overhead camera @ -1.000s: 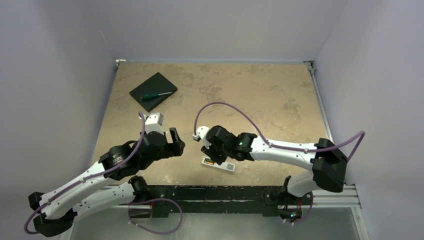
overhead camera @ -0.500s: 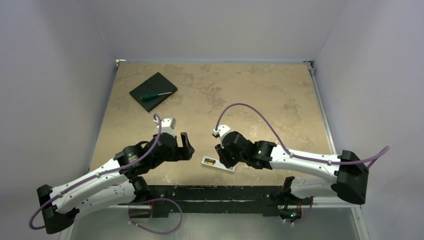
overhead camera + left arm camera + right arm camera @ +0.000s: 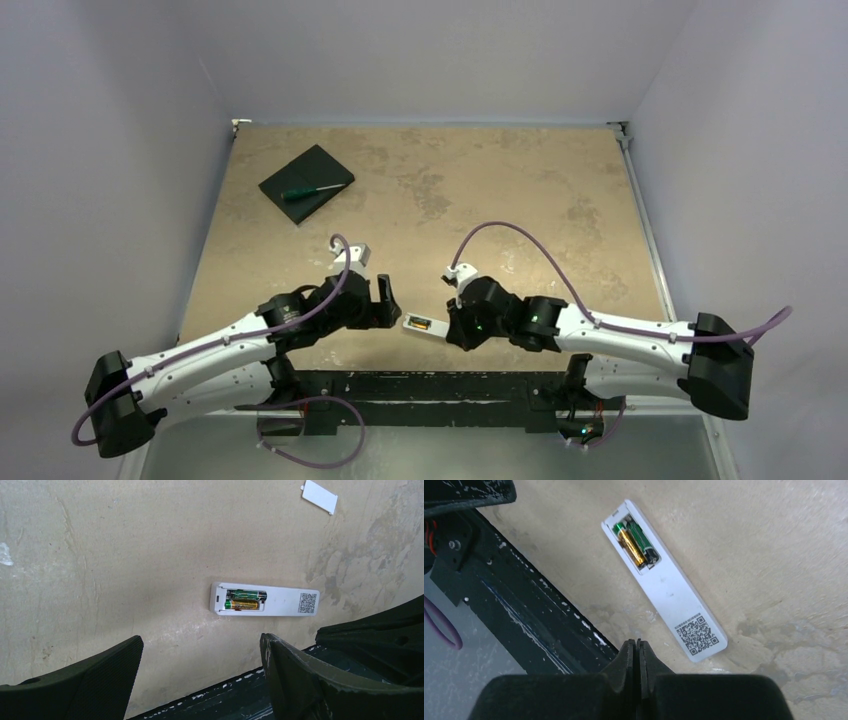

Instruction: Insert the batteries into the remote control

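Note:
The white remote control (image 3: 420, 324) lies back up near the table's front edge, its compartment open. It shows in the left wrist view (image 3: 282, 601) and the right wrist view (image 3: 669, 590). Two batteries (image 3: 245, 600) lie side by side inside the compartment, green and gold (image 3: 634, 542). My left gripper (image 3: 384, 298) is open and empty just left of the remote (image 3: 200, 647). My right gripper (image 3: 455, 328) is shut on nothing and hovers over the remote's right end (image 3: 638, 642), where a QR label shows.
A small white cover piece (image 3: 319, 496) lies on the table beyond the remote. A flat black pad (image 3: 306, 182) with a green-handled screwdriver (image 3: 312, 190) lies at the back left. The black front rail (image 3: 514, 605) runs close beside the remote.
My left gripper has moved right and nearer to the front edge, closer to the remote. My right arm has moved slightly right and nearer to the front edge.

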`<action>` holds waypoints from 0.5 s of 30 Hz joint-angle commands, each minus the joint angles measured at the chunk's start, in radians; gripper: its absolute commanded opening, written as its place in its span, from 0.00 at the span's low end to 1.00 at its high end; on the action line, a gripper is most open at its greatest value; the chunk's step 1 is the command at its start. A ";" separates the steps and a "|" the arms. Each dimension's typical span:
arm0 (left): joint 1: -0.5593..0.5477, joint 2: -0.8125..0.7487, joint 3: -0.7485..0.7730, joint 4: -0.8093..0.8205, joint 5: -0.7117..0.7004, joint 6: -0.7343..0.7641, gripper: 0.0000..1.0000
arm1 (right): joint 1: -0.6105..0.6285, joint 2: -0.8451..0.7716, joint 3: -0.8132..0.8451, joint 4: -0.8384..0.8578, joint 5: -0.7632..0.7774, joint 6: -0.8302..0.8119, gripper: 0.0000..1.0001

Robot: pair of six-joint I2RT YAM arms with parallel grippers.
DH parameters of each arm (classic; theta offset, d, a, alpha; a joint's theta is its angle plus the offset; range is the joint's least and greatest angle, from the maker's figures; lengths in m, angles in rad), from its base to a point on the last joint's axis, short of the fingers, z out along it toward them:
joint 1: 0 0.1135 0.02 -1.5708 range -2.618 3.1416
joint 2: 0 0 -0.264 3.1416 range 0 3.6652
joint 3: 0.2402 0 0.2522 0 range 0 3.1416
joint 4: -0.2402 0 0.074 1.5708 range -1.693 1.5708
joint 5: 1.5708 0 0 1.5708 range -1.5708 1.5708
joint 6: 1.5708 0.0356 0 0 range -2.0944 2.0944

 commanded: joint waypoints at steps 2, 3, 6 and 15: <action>-0.004 0.039 -0.036 0.119 0.041 0.005 0.86 | -0.003 0.016 -0.051 0.077 -0.055 0.070 0.00; -0.004 0.049 -0.040 0.132 0.047 0.006 0.86 | -0.003 0.028 -0.056 0.082 -0.051 0.074 0.00; -0.005 0.079 -0.045 0.159 0.062 0.007 0.86 | -0.003 0.064 -0.063 0.094 -0.036 0.085 0.00; -0.004 0.095 -0.053 0.175 0.075 0.008 0.86 | -0.003 0.162 -0.055 0.109 0.059 0.106 0.00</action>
